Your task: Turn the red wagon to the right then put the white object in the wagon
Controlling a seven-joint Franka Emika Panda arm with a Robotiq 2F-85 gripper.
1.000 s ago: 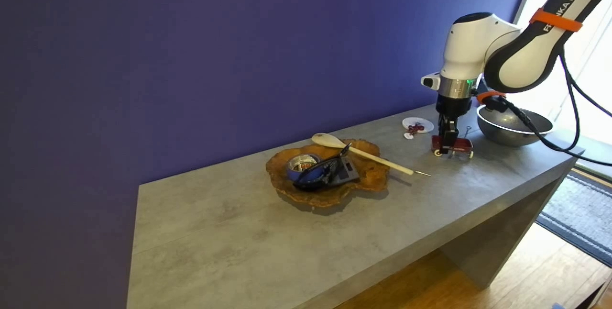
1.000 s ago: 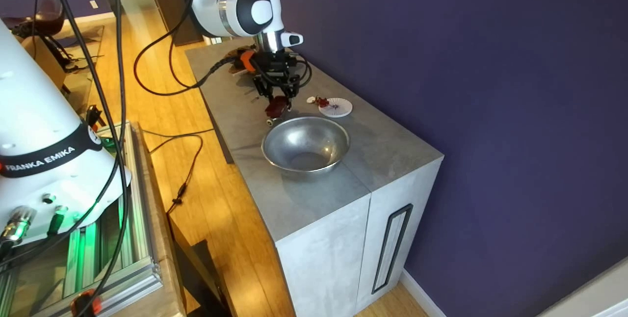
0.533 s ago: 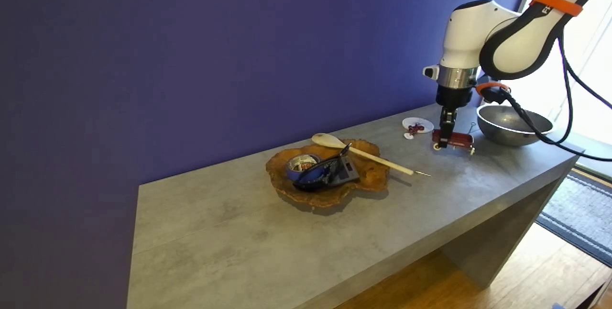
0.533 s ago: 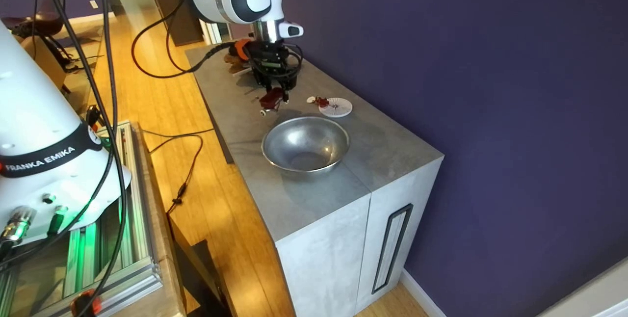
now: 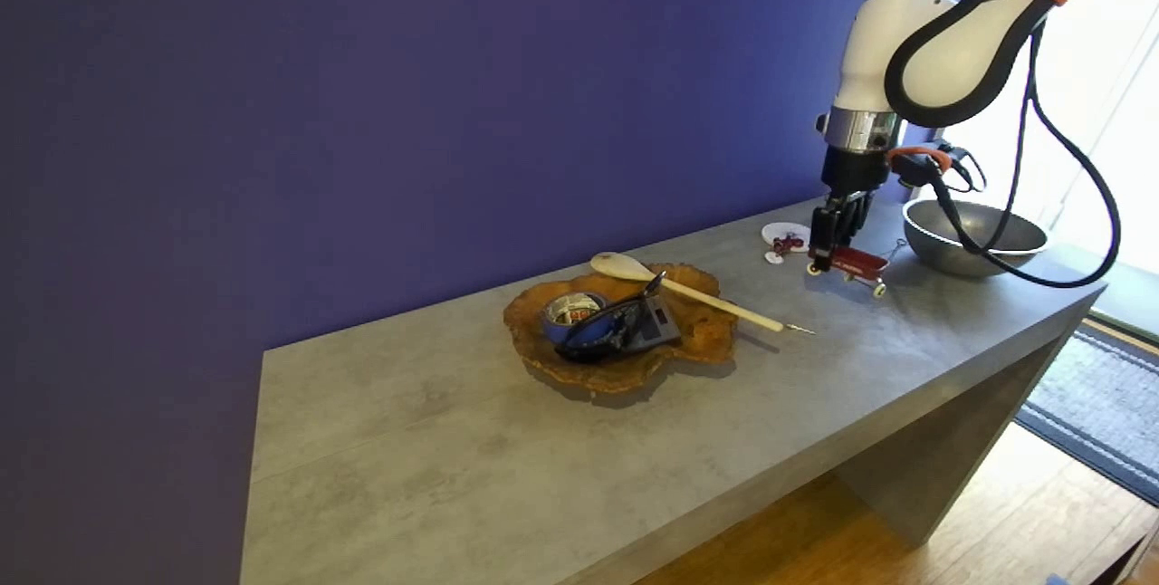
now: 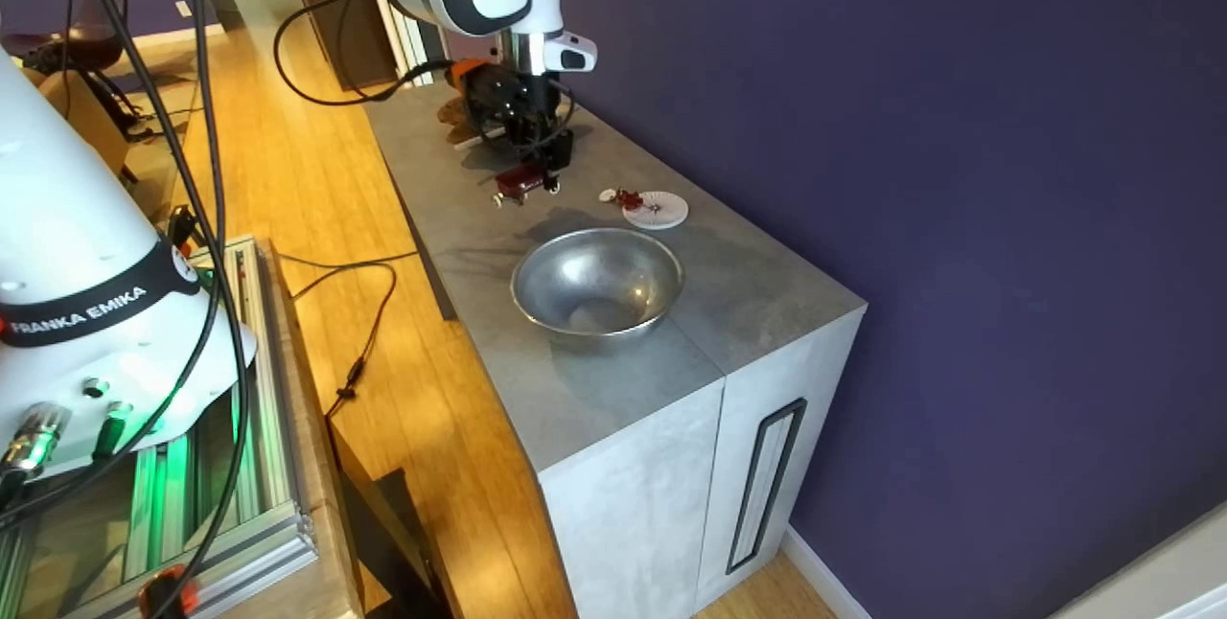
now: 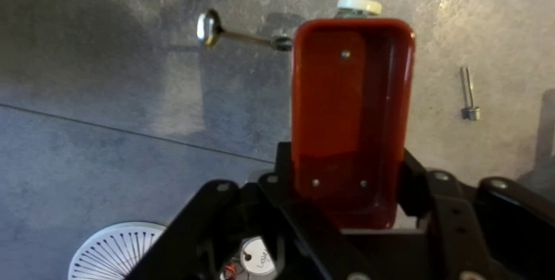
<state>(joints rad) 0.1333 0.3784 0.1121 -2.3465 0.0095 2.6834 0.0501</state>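
My gripper [image 5: 826, 261] is shut on one end of the red wagon [image 5: 863, 264], with a finger on each long side in the wrist view [image 7: 344, 163]. The wagon [image 7: 331, 98] looks empty inside, and its metal handle [image 7: 247, 37] sticks out to the left there. It hangs a little above the counter, its wheels off the surface. The wagon also shows in an exterior view [image 6: 520, 180]. The white object [image 5: 776, 231] is a flat round white disc with dark radial lines, lying on the counter near the wall. It shows in part in the wrist view [image 7: 110, 252].
A small white tag [image 7: 260, 256] and red bits lie against the disc. A metal bowl [image 5: 978, 245] stands near the wagon. A brown wooden tray [image 5: 711, 336] holds blue tape [image 5: 570, 318], a black item and a wooden spoon [image 5: 625, 266]. A purple wall runs behind.
My gripper has lifted the wagon off the counter. The wrist and wagon have turned, so the wagon points a different way. The white disc has not moved.
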